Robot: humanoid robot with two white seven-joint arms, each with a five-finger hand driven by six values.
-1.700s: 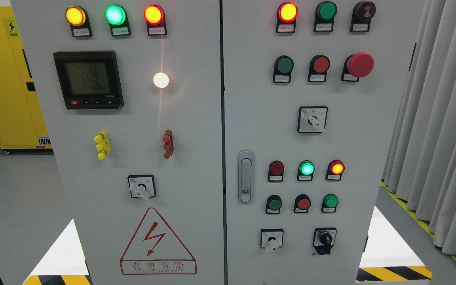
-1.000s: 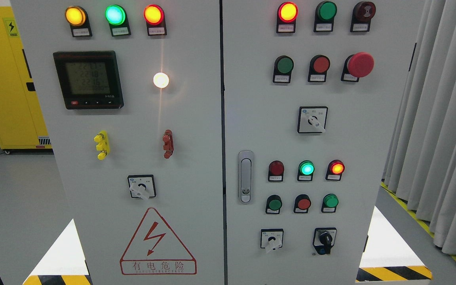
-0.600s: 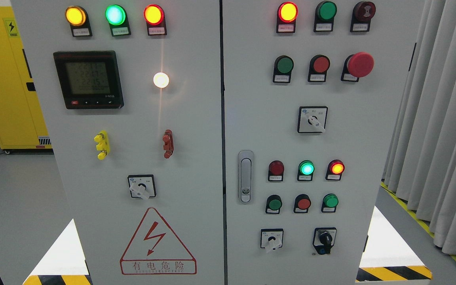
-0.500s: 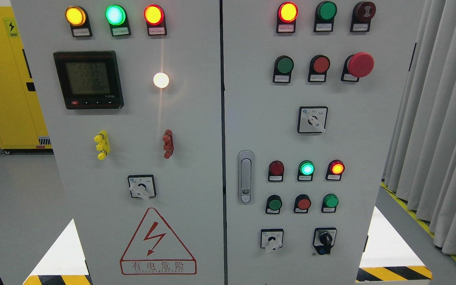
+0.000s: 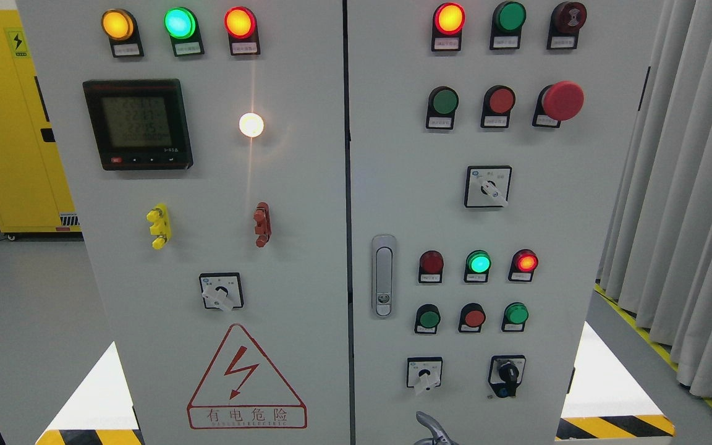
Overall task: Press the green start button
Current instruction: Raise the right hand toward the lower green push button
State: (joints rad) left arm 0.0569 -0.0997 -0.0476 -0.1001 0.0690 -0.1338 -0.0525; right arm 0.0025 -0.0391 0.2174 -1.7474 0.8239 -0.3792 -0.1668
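From my head camera, a hand [image 5: 433, 428] of mine is just showing at the bottom edge, right of the door seam; only grey fingertips [image 5: 425, 420] are poking up, so I cannot tell which arm it belongs to or whether it is released, clenched or grasping. It is sitting below the white selector [image 5: 424, 373] near the lower edge of the cabinet's [image 5: 578, 204] right door, apart from it. Green buttons are showing in two places on that door: one [image 5: 429, 319] at the left end of the lower button row, just right of the handle [image 5: 383, 275], another [image 5: 444, 101] in the upper row beside a red button [image 5: 501, 101]. A lit green lamp [image 5: 478, 262] is glowing above the lower row.
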